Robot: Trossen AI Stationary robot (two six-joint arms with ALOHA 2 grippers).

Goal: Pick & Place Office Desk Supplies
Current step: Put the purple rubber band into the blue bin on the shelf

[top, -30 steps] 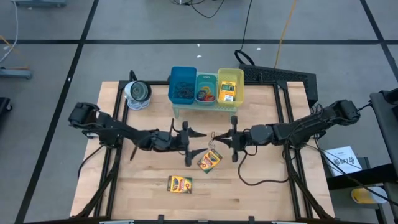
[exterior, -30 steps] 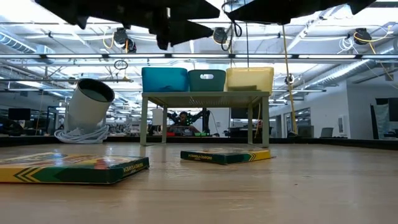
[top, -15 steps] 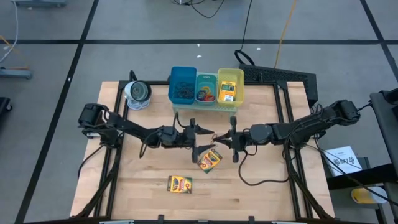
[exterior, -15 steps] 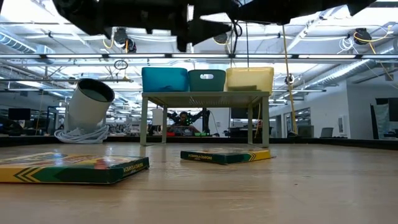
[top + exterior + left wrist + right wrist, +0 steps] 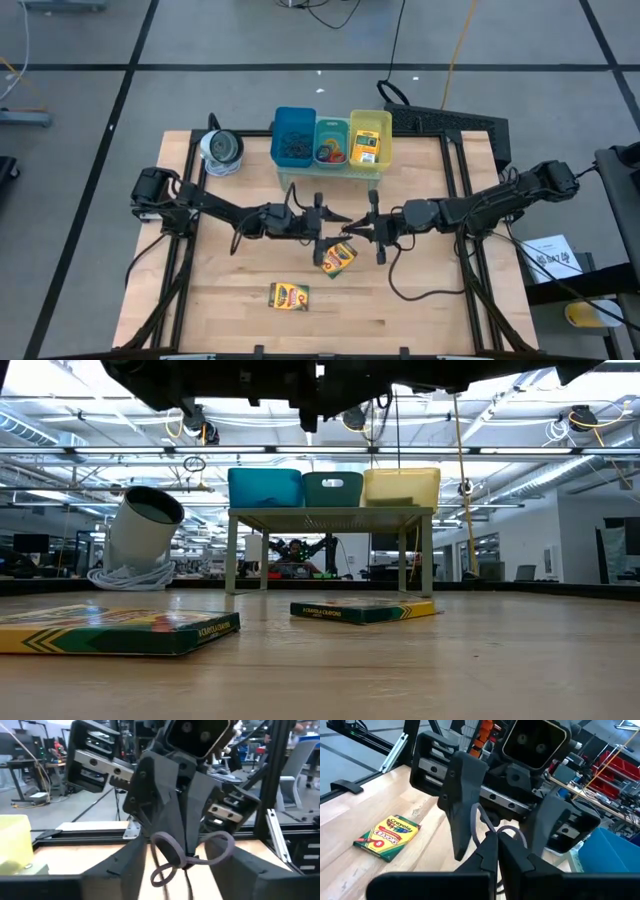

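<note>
Two grippers meet nose to nose over a thin greyish-purple wiry loop above the table's middle.

The right gripper (image 5: 358, 228) has its fingers pinched together on the thin greyish-purple wiry loop (image 5: 176, 854); the left gripper (image 5: 334, 221) faces it with its two dark fingers (image 5: 461, 795) parted on either side of that loop, not yet gripping it. Just below the pair lies a flat yellow-and-green crayon box (image 5: 338, 257) on the wooden table (image 5: 430, 300); a second crayon box (image 5: 288, 296) lies nearer the front edge. Behind stand the blue, teal and yellow plastic bins (image 5: 331, 140), with a silvery-white roll (image 5: 221, 150) toward the left back corner.
</note>
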